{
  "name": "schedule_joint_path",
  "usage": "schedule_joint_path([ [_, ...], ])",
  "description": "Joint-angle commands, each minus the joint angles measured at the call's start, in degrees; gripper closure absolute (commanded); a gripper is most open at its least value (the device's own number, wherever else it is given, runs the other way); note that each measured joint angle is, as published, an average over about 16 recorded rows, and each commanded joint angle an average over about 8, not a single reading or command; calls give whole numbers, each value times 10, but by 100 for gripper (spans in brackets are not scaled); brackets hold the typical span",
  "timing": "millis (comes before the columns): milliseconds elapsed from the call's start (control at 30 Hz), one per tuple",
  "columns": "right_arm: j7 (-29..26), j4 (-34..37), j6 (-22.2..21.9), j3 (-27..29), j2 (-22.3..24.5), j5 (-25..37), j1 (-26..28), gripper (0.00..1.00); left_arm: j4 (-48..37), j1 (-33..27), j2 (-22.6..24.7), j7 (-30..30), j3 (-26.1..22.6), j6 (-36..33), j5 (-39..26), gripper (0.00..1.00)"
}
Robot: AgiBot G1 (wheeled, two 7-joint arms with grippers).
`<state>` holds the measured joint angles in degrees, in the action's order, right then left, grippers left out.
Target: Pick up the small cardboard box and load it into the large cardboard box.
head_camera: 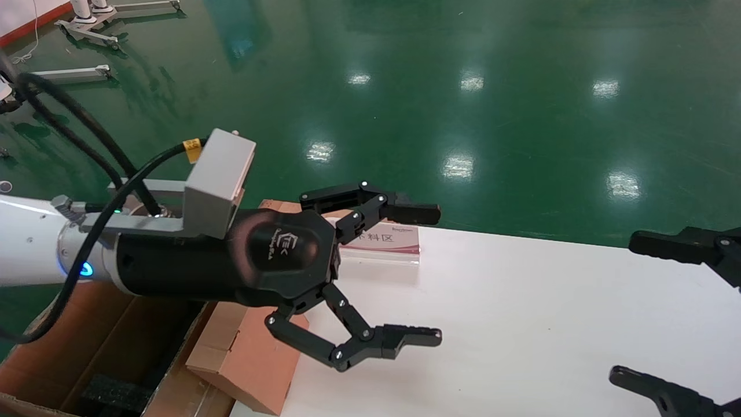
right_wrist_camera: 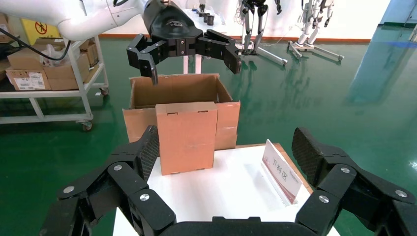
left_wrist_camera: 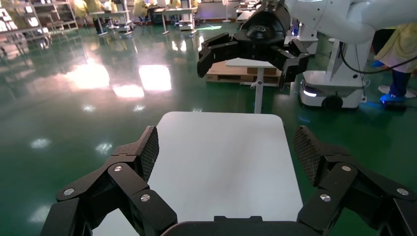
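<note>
The flat brown corrugated small cardboard box [head_camera: 246, 356] is partly hidden in the head view behind the black left gripper [head_camera: 414, 275] and its wrist, but most of it shows; the right wrist view gives it whole [right_wrist_camera: 187, 137], standing on end at the edge of the white table [head_camera: 521, 324] and leaning against the side flap of the large cardboard box [head_camera: 87, 347]; whether it truly rests on that flap or only stands close to it is hard to make out. The large brown corrugated carton is cut off by the lower left corner of the head view, a black foam block [head_camera: 113, 394] showing at its bottom; from the right wrist its open top and tall flaps [right_wrist_camera: 177, 91] are plain. The left gripper hangs above the table edge, just past the small box, jaws spread wide and empty; its palm bears a white "TEK" logo [head_camera: 283, 246]. The right gripper [head_camera: 637, 310] sits at the table's far right edge, mostly out of view, its fingers also wide apart, nothing between them. A clear acrylic sign stand [head_camera: 382, 240] with a pink card reads "下料区" [right_wrist_camera: 280, 172]; it lies on the table beyond the left gripper, partly covered by the upper finger. Glossy green floor [head_camera: 463, 87] surrounds everything.
</note>
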<state>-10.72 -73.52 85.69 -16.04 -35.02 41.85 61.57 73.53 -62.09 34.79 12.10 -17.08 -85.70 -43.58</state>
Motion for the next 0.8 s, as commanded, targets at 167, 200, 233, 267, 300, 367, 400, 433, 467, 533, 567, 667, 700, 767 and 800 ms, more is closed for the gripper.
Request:
schedule_joint_path([
  [167,0,0,0,0,0,0,0,0,3,-17,-6,31,-22,2,-42,0],
  [200,0,0,0,0,0,0,0,0,5,-24,-8,43,-29,4,-57,0],
  [233,0,0,0,0,0,0,0,0,7,-32,-9,56,-36,6,-72,0],
  [267,0,0,0,0,0,0,0,0,10,-42,-11,70,-44,8,-90,0],
  [300,0,0,0,0,0,0,0,0,13,-52,-12,86,-53,10,-108,0],
  [367,0,0,0,-1,0,0,0,0,19,-74,-14,119,-70,11,-147,0],
  [400,0,0,0,-1,0,0,0,0,23,-86,-14,137,-79,11,-168,0],
  [433,0,0,0,-1,0,0,0,0,26,-99,-13,154,-88,9,-188,0],
  [467,0,0,0,-1,0,0,0,0,28,-114,-11,171,-98,5,-211,0],
  [533,0,0,0,-1,0,0,0,0,32,-146,-7,205,-118,-4,-256,0],
  [567,0,0,0,-1,0,0,0,0,33,-163,-3,222,-128,-9,-278,0],
  [667,1,0,0,-1,0,-1,0,0,36,-216,7,270,-160,-27,-347,0],
  [700,1,0,0,-1,0,-1,0,0,36,-234,12,287,-173,-31,-370,0],
  [767,1,0,0,-1,0,-1,0,0,37,-267,19,322,-199,-39,-414,0],
  [800,1,0,0,-1,0,-1,0,0,37,-283,23,340,-214,-42,-436,0],
])
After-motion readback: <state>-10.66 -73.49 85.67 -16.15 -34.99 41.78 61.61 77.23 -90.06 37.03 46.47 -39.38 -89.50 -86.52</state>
